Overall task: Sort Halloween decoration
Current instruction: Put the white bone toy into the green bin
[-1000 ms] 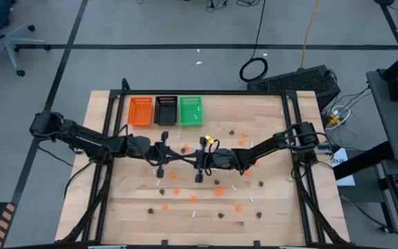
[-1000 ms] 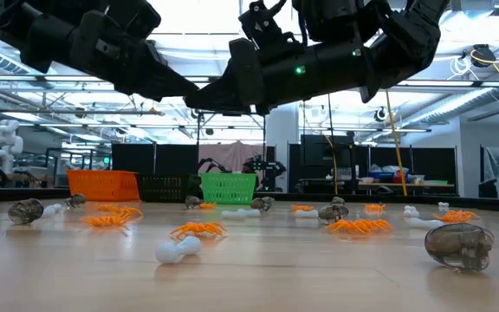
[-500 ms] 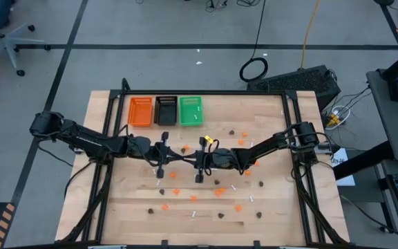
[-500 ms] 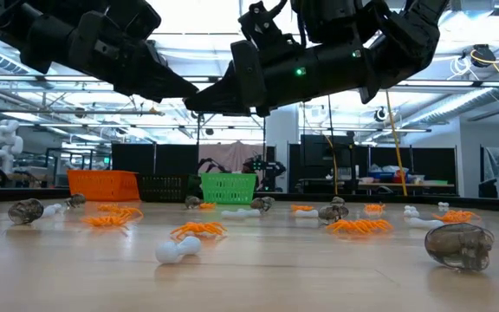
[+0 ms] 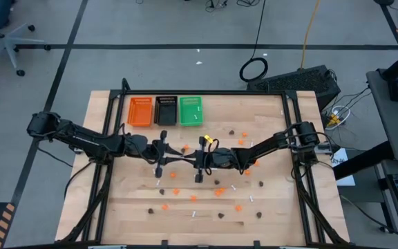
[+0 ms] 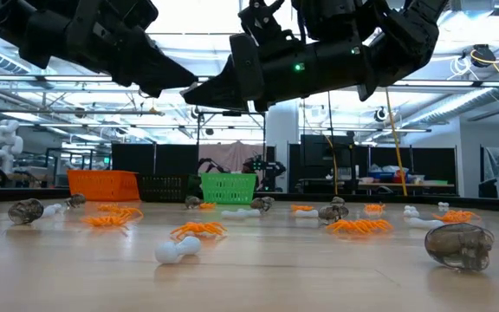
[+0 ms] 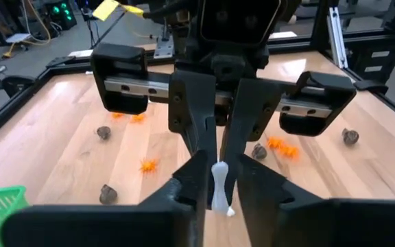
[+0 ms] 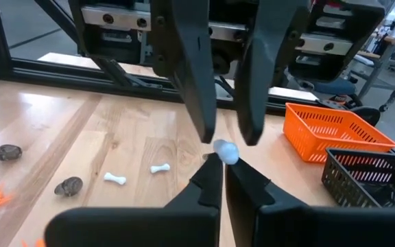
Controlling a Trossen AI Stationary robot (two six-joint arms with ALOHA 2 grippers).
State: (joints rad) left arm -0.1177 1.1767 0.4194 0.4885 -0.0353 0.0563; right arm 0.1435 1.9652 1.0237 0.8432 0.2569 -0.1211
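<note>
My right end effector (image 8: 219, 167) is pinched shut on a white stick (image 8: 225, 151), my left end effector (image 7: 219, 180) loosely straddles it: risk it drops mid-frame above the surface (image 5: 282, 207).

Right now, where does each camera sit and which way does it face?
High: above the table, looking straight down; both arms show.
Low: at tabletop height, looking level towards the green tray; arms overhead.
Left wrist: on the left arm, facing the right gripper; own fingers nearest.
Right wrist: on the right arm, facing the left gripper; own fingers nearest.
Shared: both wrist views show the white stick.
</note>
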